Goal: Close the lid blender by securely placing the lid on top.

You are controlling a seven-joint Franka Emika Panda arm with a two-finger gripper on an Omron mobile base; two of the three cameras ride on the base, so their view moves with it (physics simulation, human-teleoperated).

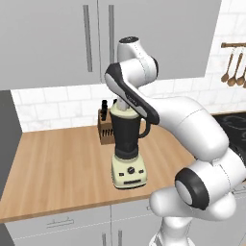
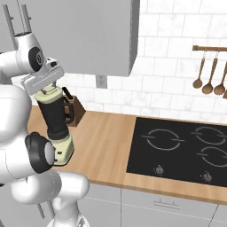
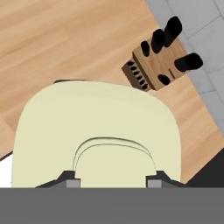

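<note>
The gripper (image 3: 112,177) was clamped on the lid's (image 3: 96,131) raised knob, fingertips (image 3: 66,177) mostly cut off at the frame's edge. The lid lay flat atop the blender (image 1: 128,144), hiding its mouth. The blender stood upright on the counter (image 1: 57,163), knife block (image 3: 155,65) just behind.

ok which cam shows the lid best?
Hand view: the lid fills the frame from above, its raised knob between the fingertips. Right base view shows it side-on atop the blender jar; left base view shows a sliver behind the arm.
</note>
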